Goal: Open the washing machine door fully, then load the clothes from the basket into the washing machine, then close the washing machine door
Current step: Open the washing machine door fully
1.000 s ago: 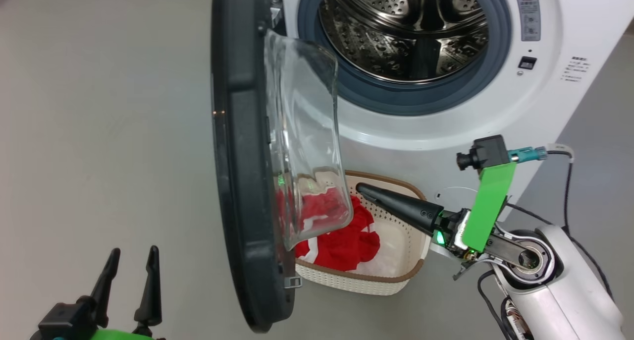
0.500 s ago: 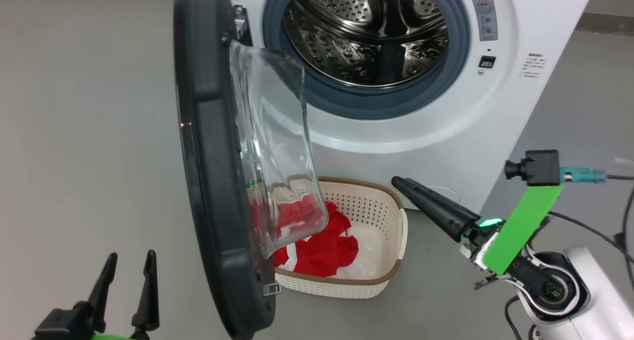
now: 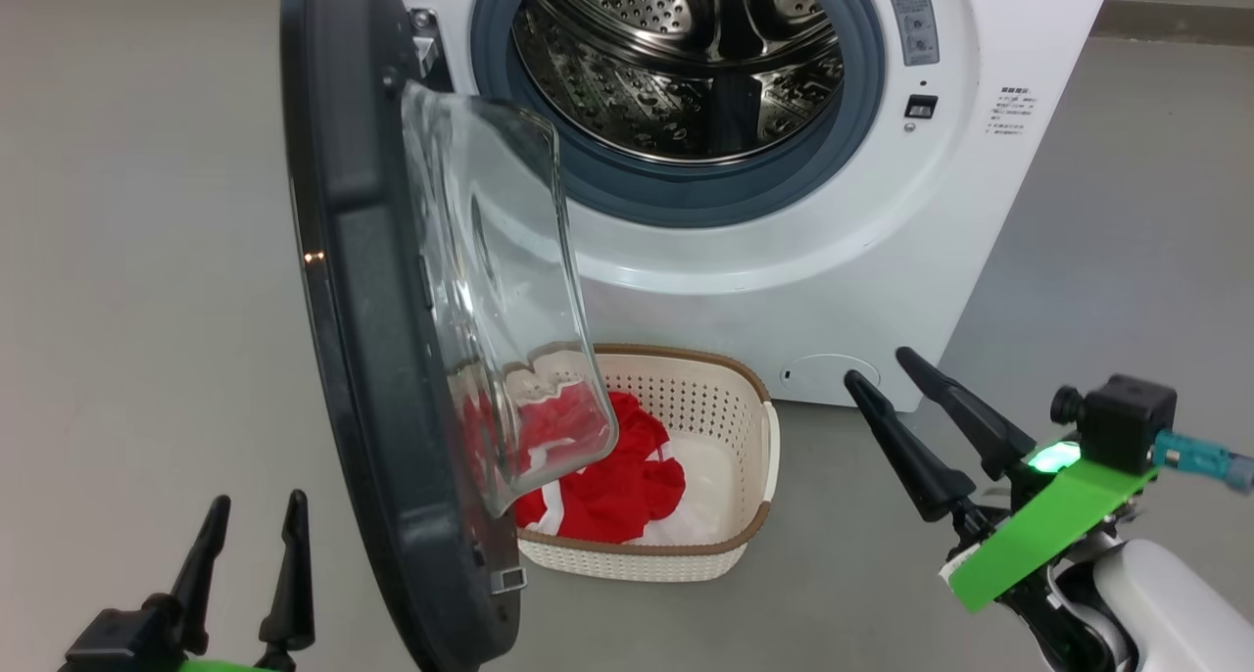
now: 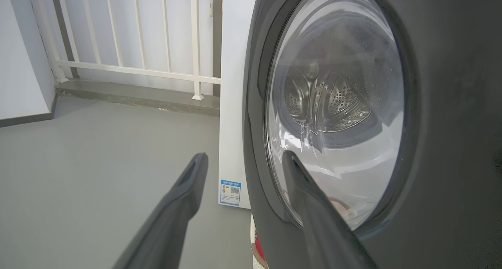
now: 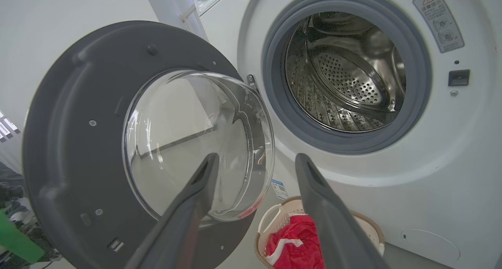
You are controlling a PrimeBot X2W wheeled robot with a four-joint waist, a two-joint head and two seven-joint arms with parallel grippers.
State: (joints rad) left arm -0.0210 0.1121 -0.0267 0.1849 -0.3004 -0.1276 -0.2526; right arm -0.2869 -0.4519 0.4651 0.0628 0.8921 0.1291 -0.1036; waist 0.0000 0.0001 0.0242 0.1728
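White is seen across the washing machine point(image 3: 882, 261), with a blue-grey seal point(image 3: 686, 197) ringed round a shiny steel drum point(image 3: 676, 74) that is dotted all over with small holes. The washing machine door point(image 3: 362, 359) is shown in dark grey to black, its glass bowl point(image 3: 490, 290) clear. The basket point(image 3: 715, 417) is patterned with cream-white perforations and edged in brown. The clothes point(image 3: 607, 486) are seen in bright red, crossed by white stripes. Plain grey is worn by the floor point(image 3: 147, 261).
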